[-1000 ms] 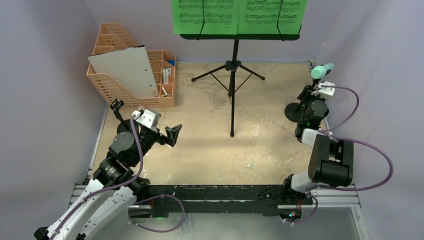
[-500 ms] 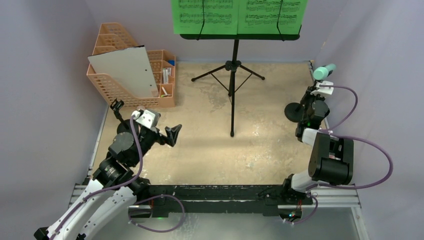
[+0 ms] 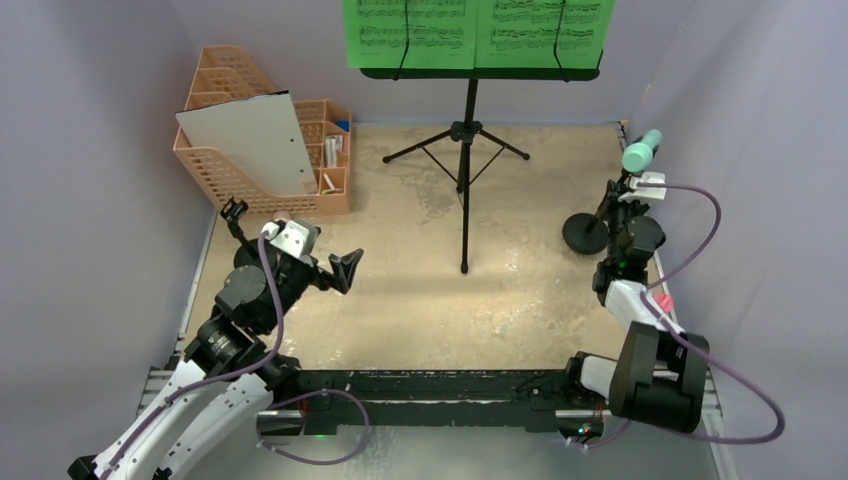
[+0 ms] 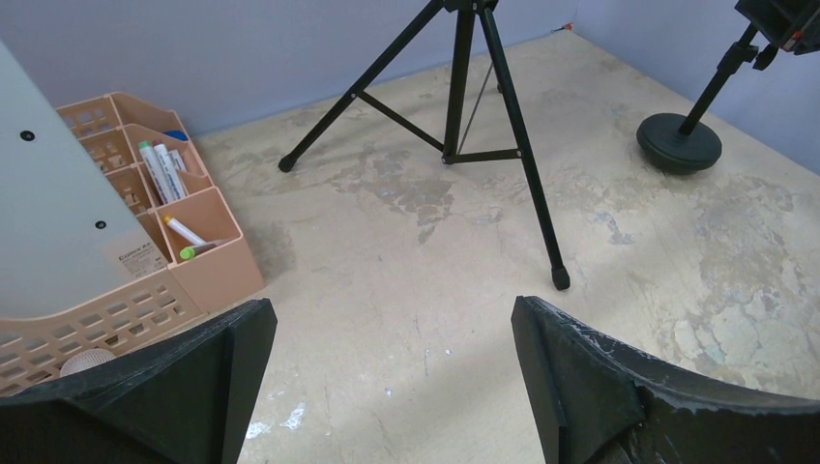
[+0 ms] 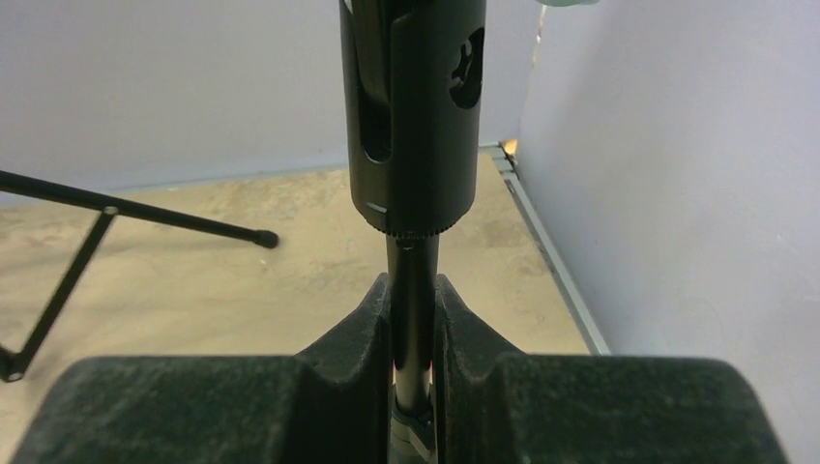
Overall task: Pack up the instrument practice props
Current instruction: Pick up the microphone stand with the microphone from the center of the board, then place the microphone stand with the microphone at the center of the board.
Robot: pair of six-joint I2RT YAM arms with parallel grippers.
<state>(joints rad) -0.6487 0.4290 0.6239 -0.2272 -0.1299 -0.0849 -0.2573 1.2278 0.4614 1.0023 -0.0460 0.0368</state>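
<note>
The black music desk [image 3: 480, 72] on its tripod legs [image 3: 465, 150] stands at the back, holding two green sheet-music pages [image 3: 410, 32] [image 3: 545, 30]. At the right wall, my right gripper [image 3: 625, 205] [image 5: 414, 295] is shut on the thin stem of a black round-based holder [image 3: 584, 233] [image 5: 414, 145]. A mint microphone [image 3: 641, 152] sits in the holder's top clip. My left gripper [image 3: 335, 272] [image 4: 392, 329] hangs open over bare floor at the near left, holding nothing. A second black holder [image 3: 235, 213] stands just behind the left arm, its base partly hidden.
An orange mesh file organizer [image 3: 325, 190] [image 4: 208, 266] with pens and a grey-white board [image 3: 250, 140] leaning in it sits at the back left. Purple walls close in left, right and behind. The tripod's legs [image 4: 464, 97] spread across the middle back.
My right gripper has closed on the holder's stem. The holder and mint microphone have shifted slightly toward me, and the right arm's elbow has dropped nearer. The left arm has not moved.
</note>
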